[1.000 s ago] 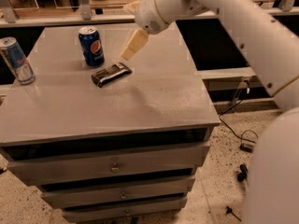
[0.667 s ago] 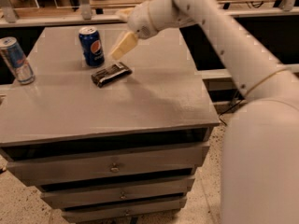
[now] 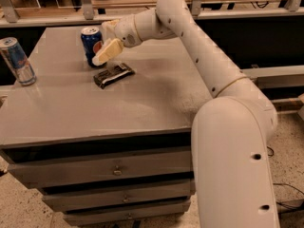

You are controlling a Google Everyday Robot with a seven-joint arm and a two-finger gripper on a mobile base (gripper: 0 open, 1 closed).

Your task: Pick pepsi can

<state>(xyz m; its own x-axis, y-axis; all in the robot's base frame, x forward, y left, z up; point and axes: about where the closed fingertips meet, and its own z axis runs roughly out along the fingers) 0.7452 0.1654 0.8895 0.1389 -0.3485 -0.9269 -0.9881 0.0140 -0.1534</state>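
The pepsi can (image 3: 90, 42), short and dark blue with a silver top, stands upright at the back left of the grey cabinet top (image 3: 85, 108). My gripper (image 3: 106, 52) reaches in from the right on the long white arm. It sits right against the can's right side, partly covering the logo. I see nothing held in it.
A flat dark wrapped bar (image 3: 113, 75) lies just in front of the can, under the gripper. A taller silver-and-blue can (image 3: 17, 61) stands at the left edge. The cabinet has drawers below (image 3: 116, 170). A railing and shelf run behind.
The gripper has moved left across the cabinet top, from about a hand's width right of the pepsi can to right beside it. The cans and the bar have not moved.
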